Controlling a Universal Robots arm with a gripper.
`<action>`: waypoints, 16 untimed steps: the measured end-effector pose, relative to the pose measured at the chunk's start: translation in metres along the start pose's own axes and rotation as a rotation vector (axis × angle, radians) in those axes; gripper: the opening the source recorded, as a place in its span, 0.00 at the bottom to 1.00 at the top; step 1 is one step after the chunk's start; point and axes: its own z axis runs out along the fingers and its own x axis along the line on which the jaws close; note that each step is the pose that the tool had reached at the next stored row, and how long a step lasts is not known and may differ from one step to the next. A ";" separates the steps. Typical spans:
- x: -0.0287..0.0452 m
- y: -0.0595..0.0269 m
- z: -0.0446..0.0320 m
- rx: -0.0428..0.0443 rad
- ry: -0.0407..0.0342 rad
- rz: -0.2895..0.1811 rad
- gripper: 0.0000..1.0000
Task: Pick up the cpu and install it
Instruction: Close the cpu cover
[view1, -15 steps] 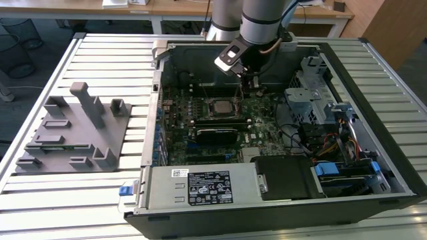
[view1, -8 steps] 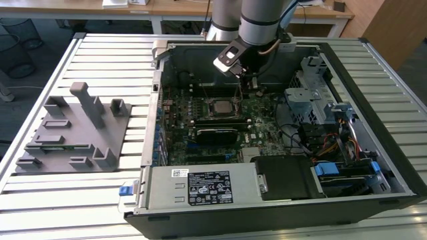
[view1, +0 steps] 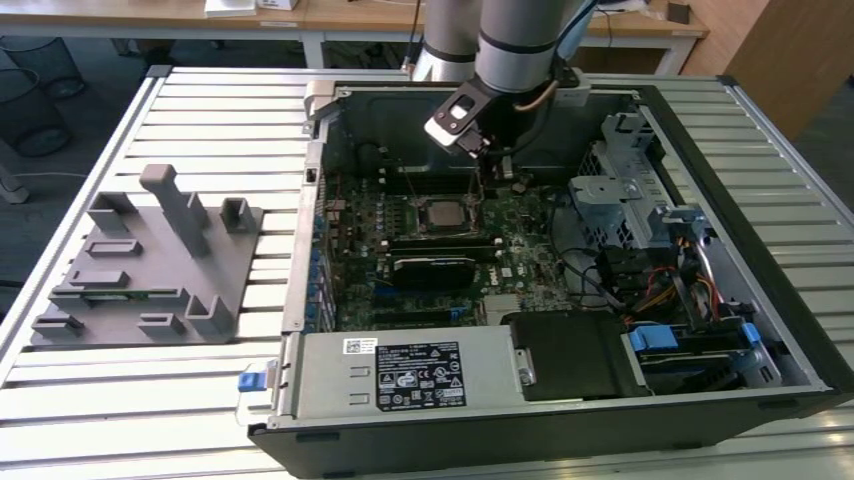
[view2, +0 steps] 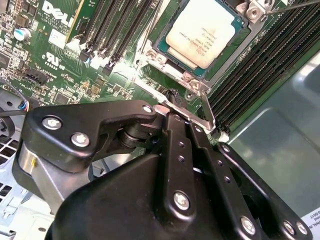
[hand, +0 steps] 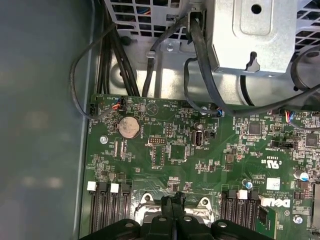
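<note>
The cpu (view1: 438, 213) lies flat in the motherboard socket inside the open computer case, silvery top up. It is seen closer in the second wrist view as the cpu (view2: 207, 32), framed by the socket's metal bracket (view2: 192, 82). My gripper (view1: 509, 170) hangs above the board, just beyond the socket toward the exterior view's right. Its black fingers (view2: 172, 150) are pressed together, and the gripper (hand: 172, 202) is shut with nothing visible between them. The fingertips sit close to a thin metal lever (view2: 207, 115) at the socket's edge; I cannot tell whether they touch it.
The case walls (view1: 315, 150) enclose the board. A drive cage (view1: 617, 190), cables (view1: 654, 290) and the power supply (view1: 414, 375) crowd the exterior view's right and front. Memory slots (view2: 107, 30) flank the socket. A grey fixture tray (view1: 147, 260) stands on the slatted table at the left.
</note>
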 end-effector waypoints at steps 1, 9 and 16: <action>0.0000 -0.0003 0.0004 0.0000 0.0000 0.000 0.11; 0.0002 -0.0028 0.0035 0.0002 0.0000 0.000 0.11; 0.0005 -0.0061 0.0060 0.0002 0.0000 0.000 0.11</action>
